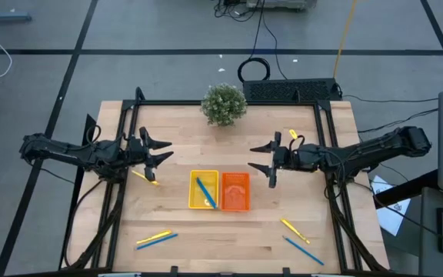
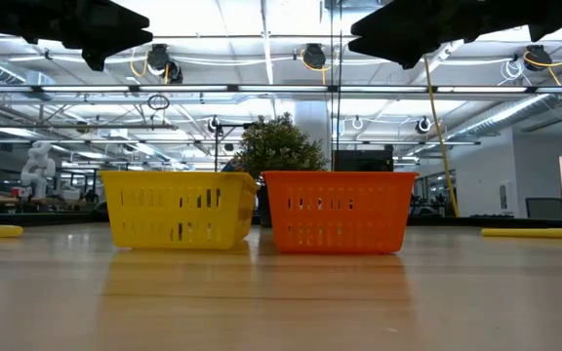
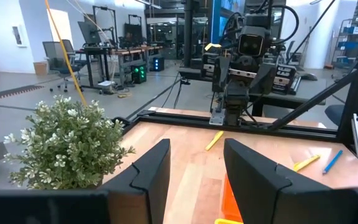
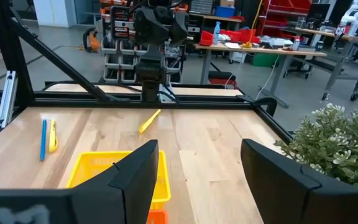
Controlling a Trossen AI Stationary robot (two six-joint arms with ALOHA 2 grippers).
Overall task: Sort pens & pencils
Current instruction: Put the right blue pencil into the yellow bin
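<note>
Both arms are parked up in the air right now, nothing in either claw. The left gripper point(image 1: 158, 150) hangs over the left side of the table with its fingers apart and empty, and the right gripper point(image 1: 266, 158) does the same over the right side, spread a bit wider, also empty. They point at each other across the two baskets. In the low view both grippers sit well above the tabletop.

Where the stuff is: a blue pen point(image 1: 204, 191) already lies in the yellow basket point(image 1: 194, 178). The orange basket point(image 1: 236, 178) looks empty as far as I can tell. Loose on the wood are a yellow pencil point(image 1: 145, 177) just below the left gripper, a yellow and blue pair point(image 1: 157, 239) near the front left, another yellow and blue pair point(image 1: 298, 237) front right, and a yellow one point(image 1: 292, 135) under the right arm.

My read is that the next move is a pickup, and the closest one is that yellow pencil by the left gripper. To do it well, I'd turn the wrist so the fingers straddle the pencil across its width, come straight down around its middle, and close only once the tips are nearly on the wood. Grab near an end and it'll tip on the lift. The pairs are trickier since the sticks lie close together, so go for the outer one from its free side.
</note>
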